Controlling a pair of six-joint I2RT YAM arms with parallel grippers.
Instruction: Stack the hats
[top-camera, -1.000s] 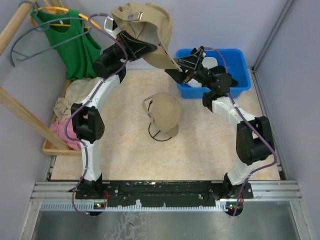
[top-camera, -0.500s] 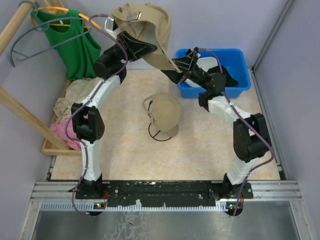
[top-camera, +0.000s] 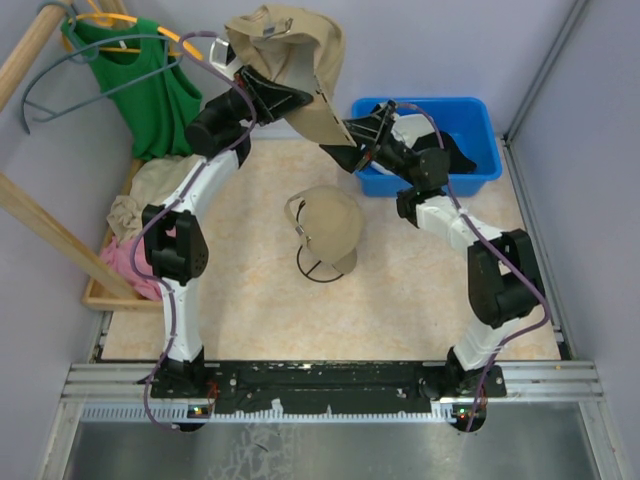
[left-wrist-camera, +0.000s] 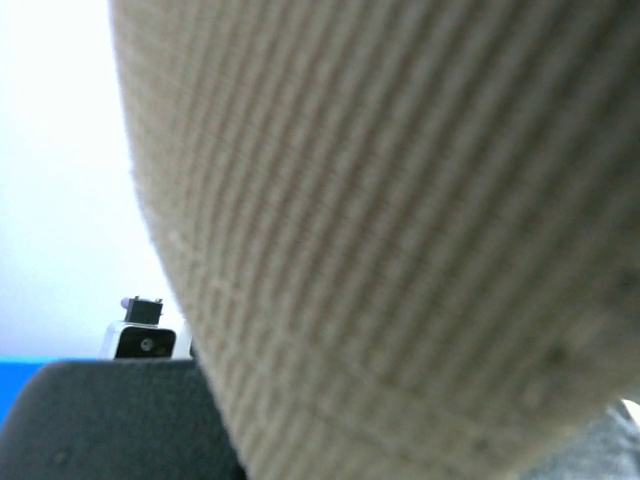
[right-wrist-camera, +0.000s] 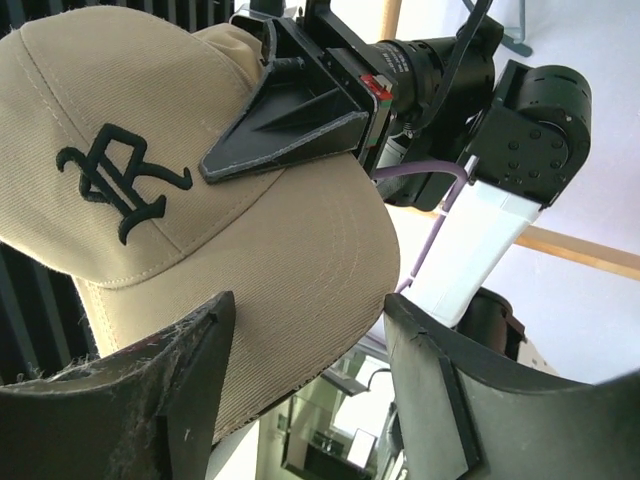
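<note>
Logo (right-wrist-camera: 120, 190) seen only right wrist; left gripper (top-camera: 295, 97) clenches tan cap (top-camera: 310, 50); right gripper (right-wrist-camera: 305, 318) spread.

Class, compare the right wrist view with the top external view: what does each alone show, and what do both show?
Only the right wrist: the black embroidered logo on the raised tan cap. Only the top external: the second tan cap on its wire stand, and the blue bin. Both: the left gripper holding the raised tan cap.
</note>
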